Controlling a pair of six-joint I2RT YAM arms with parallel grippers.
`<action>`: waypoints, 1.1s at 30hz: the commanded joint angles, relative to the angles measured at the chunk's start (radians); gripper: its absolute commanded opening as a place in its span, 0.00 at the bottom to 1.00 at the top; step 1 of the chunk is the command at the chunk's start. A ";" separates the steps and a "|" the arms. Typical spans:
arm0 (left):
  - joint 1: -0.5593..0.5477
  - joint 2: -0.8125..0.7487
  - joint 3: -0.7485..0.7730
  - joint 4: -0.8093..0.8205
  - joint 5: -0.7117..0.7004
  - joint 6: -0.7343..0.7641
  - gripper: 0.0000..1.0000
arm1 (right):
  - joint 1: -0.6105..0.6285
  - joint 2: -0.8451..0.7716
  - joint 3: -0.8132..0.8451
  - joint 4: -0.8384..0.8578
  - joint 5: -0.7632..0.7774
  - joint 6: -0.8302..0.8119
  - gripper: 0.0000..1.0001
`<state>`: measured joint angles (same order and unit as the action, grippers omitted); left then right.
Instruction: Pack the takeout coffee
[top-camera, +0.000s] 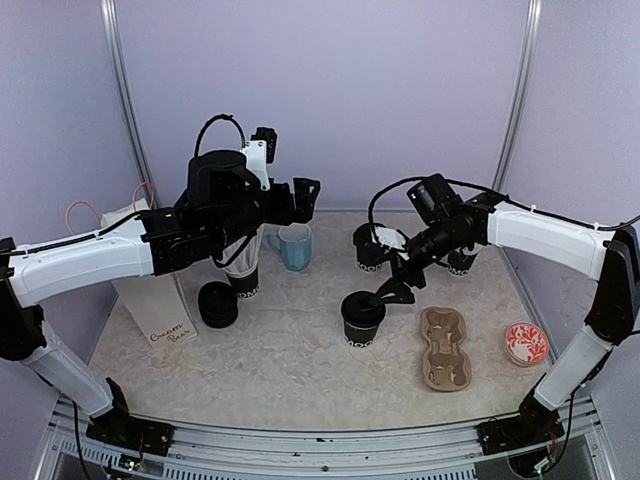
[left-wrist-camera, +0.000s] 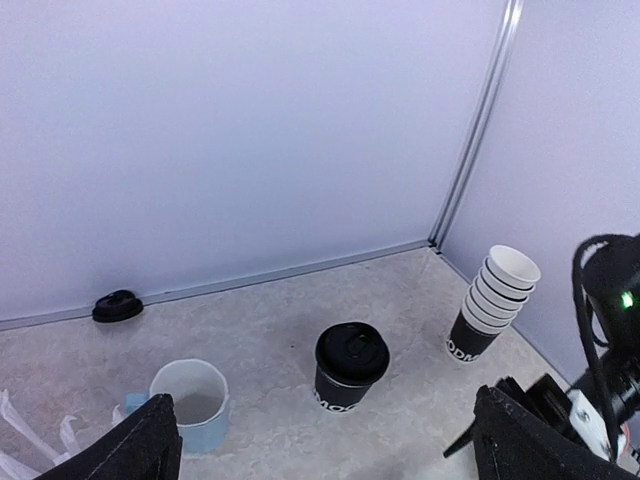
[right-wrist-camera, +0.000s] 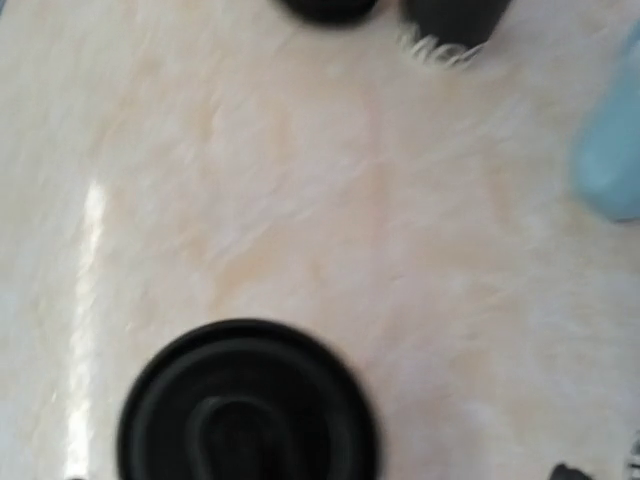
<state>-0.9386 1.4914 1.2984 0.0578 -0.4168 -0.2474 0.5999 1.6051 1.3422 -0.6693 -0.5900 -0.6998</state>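
At the far left a white paper bag with handwriting (top-camera: 152, 300) stands upright, probably the pack meant for the drinks. A low round black object (top-camera: 217, 305), likely spare lids, sits just beside it. The left hand (top-camera: 303, 192) hangs high above the light blue handled mug (top-camera: 295, 246), its fingers (left-wrist-camera: 150, 445) spread wide with nothing between them. I judge it is held clear so the other arm can work. Right of the mug, towards the back, the lidded black paper cup with white lettering (left-wrist-camera: 350, 365) stands upright and sealed, seemingly ready to carry. Nearer the middle, the second black paper cup (top-camera: 362, 325) stands upright under the right hand (top-camera: 385, 293). This hand is open above the round black plastic lid (right-wrist-camera: 245, 405) at the cup's rim, apparently to seat it against spills. It does not clamp the lid, but whether it touches it I cannot tell, as the wrist view is blurred. Behind the right arm stands a stack of black paper cups with white insides (left-wrist-camera: 495, 300). Further right the brown moulded-pulp cup carrier (top-camera: 445, 348) lies flat and unfilled, near both cups, with a small red-and-white dish (top-camera: 526, 343) close by. The pale marbled surface (top-camera: 300, 375) is enclosed by plain lilac walls (top-camera: 330, 90) with metal corner posts (top-camera: 522, 80).
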 joint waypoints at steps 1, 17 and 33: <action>0.010 -0.025 -0.025 -0.033 -0.033 0.002 0.99 | 0.061 0.013 -0.024 -0.013 0.127 -0.071 0.99; 0.023 -0.069 -0.101 0.034 0.131 -0.018 0.89 | 0.084 0.169 0.052 -0.087 0.120 -0.041 0.82; 0.025 -0.073 -0.111 0.000 0.136 -0.023 0.91 | 0.086 0.212 0.131 -0.143 0.004 -0.002 1.00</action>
<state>-0.9203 1.4399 1.1950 0.0677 -0.2848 -0.2661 0.6746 1.8389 1.4490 -0.7738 -0.5159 -0.7029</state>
